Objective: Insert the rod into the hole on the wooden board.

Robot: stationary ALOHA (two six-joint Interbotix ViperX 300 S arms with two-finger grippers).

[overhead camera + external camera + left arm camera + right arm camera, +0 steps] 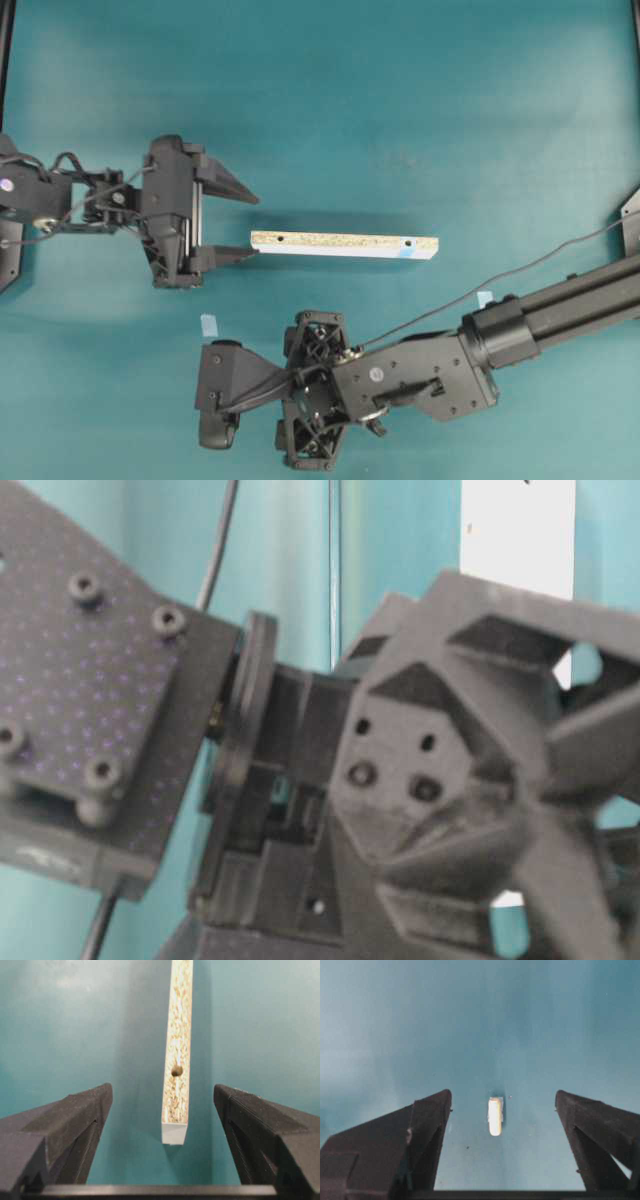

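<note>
The wooden board (345, 244) lies flat across the middle of the table. The hole (412, 243) with the light-blue mark is near its right end, and a dark hole (281, 239) is near its left end. My left gripper (255, 226) is open at the board's left end. In the left wrist view the board (179, 1035) ends between the open jaws (162, 1090), untouched. The rod (495, 1116) lies on the table between the open jaws of my right gripper (503, 1094), touching neither finger. In the overhead view the right gripper (205, 392) is at the front and the rod is hidden.
Two small light-blue tape squares lie on the teal table, one (209, 324) just above the right gripper and one (485, 298) beside the right forearm. The right arm (420, 780) fills the table-level view and blocks it.
</note>
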